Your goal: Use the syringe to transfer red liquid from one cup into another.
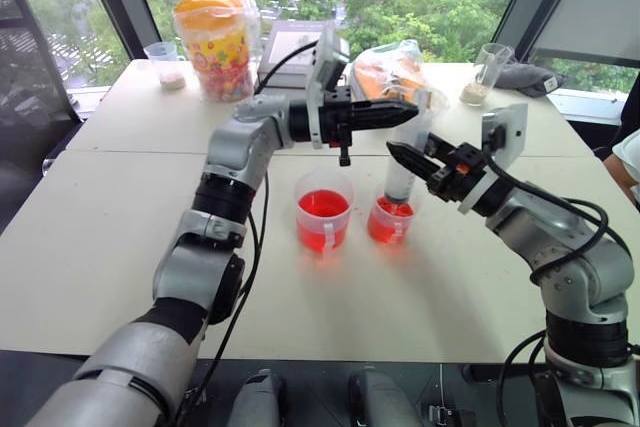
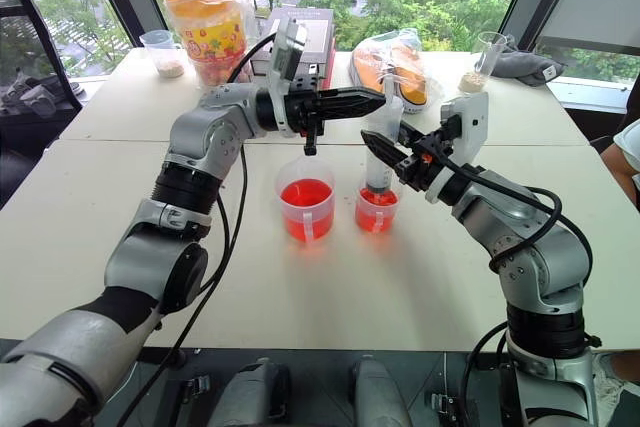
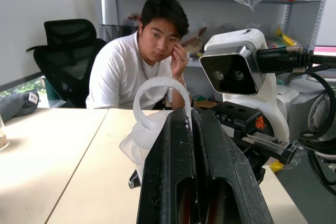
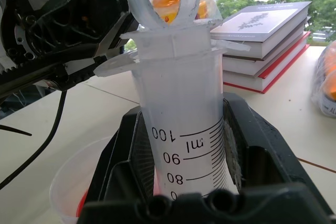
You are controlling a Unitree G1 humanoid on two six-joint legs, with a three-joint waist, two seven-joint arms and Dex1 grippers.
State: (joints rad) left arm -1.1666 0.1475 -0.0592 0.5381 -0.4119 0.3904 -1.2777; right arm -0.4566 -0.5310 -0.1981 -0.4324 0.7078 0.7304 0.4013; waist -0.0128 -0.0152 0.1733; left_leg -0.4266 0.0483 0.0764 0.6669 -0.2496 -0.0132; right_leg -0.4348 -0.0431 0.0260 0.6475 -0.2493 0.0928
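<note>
1. You have the syringe (image 1: pixel 401 175) standing upright with its tip down in the small cup (image 1: pixel 389 221), right of the wide cup (image 1: pixel 323 210); both cups hold red liquid (image 1: pixel 322 206), so I judge the transfer is under way, at the emptying step.
2. Your right gripper (image 1: pixel 400 155) is clenched around the barrel, as the right wrist view shows; your left gripper (image 1: pixel 408 106) is clamped on the plunger ring at the top, with the plunger seated low against the barrel flange.
3. The barrel looks nearly empty and clear above the cup; I cannot tell whether any liquid remains inside.
4. Left to do, as I judge it: finish the push, lift the tip out, perhaps draw again from the wide cup, which is more than half full.
5. The cups stand mid-table (image 1: pixel 120 247), a pale, matte top; at the far edge sit a snack tub (image 1: pixel 213 39), books (image 2: pixel 316 32), an orange bag (image 1: pixel 392 71) and two cups with beige contents.
6. Windows behind show trees; a person (image 3: pixel 142 66) sits at the right end, before shelves.
</note>
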